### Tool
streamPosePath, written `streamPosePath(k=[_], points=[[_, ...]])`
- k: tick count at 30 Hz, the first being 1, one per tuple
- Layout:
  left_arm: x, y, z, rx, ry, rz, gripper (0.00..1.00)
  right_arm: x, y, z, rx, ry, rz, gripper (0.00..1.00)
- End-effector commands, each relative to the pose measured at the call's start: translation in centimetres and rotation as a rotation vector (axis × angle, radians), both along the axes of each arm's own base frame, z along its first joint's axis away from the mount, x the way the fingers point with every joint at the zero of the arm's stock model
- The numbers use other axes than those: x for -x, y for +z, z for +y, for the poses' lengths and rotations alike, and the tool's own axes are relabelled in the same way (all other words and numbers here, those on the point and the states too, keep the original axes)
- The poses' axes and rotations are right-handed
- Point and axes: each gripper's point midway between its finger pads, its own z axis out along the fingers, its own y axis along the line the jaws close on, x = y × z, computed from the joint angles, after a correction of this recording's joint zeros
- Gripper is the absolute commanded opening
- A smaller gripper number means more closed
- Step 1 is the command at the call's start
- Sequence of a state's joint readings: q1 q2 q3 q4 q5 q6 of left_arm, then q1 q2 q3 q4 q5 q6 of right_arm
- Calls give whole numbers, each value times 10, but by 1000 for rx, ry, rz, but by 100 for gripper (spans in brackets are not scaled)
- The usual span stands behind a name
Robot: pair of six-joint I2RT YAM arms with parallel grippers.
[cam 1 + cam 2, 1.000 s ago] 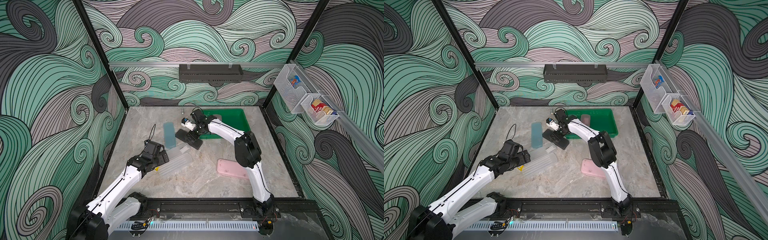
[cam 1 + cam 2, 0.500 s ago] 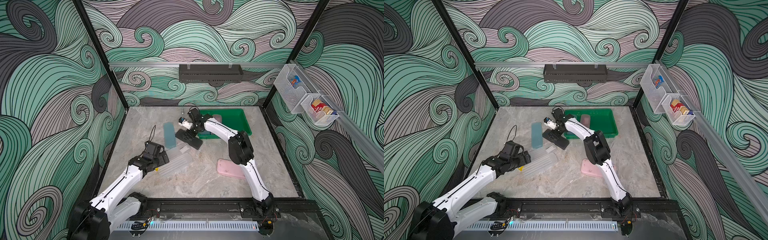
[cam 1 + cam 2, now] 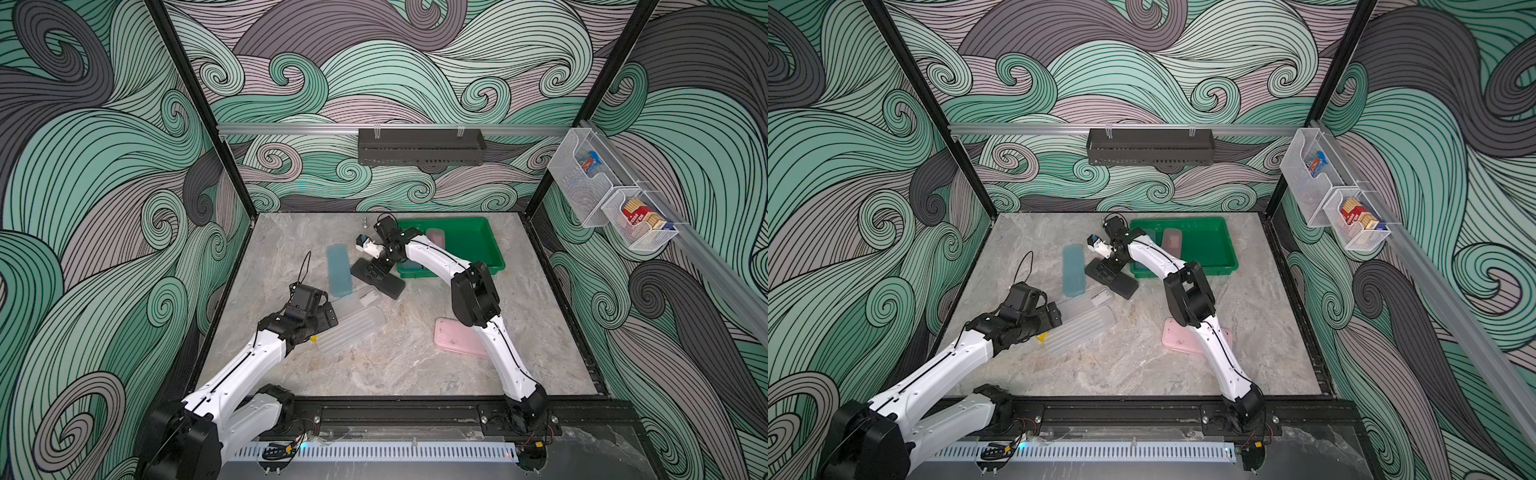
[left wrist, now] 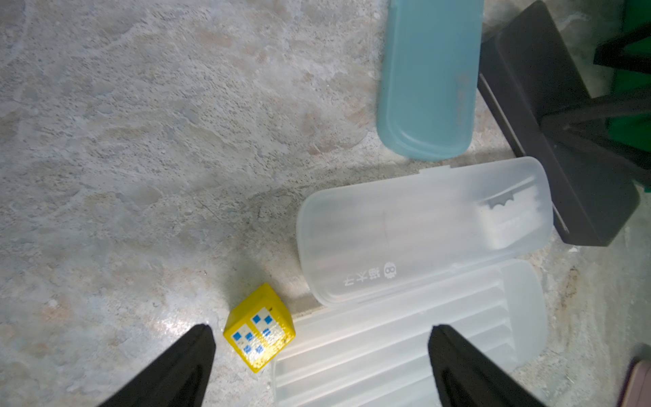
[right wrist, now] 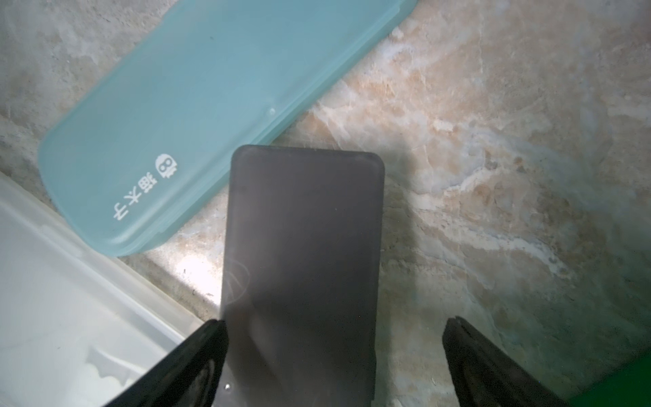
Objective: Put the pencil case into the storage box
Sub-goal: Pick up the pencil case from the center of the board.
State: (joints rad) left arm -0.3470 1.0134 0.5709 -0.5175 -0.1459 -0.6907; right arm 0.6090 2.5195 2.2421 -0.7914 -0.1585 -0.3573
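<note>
A: Where is the black case (image 5: 303, 264)?
B: Flat on the counter (image 5: 493, 176), between the right jaws, which stand wide apart, holding nothing. It is off-centre, close to one jaw. The box (image 3: 469, 245) is just beside them.
A: How should it handle?
B: Likely light, stiff, smooth plastic, so slippery. Best pinched across its narrow width, mid-length. The left jaws, also apart, hang by a clear case (image 4: 415, 229).
</note>
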Motion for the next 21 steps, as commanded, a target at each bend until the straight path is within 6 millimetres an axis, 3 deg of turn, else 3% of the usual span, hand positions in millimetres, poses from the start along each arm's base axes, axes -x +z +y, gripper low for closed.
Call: streamPosePath(k=[1, 9, 21], points=[[-1, -3, 2, -5, -4, 2, 99, 9, -21, -7, 30, 7, 71, 99], [0, 1, 6, -11, 8, -20, 99, 13, -18, 1, 32, 6, 66, 99], [2, -3, 9, -20, 13, -22, 99, 0, 35, 33, -3, 30, -97, 99]])
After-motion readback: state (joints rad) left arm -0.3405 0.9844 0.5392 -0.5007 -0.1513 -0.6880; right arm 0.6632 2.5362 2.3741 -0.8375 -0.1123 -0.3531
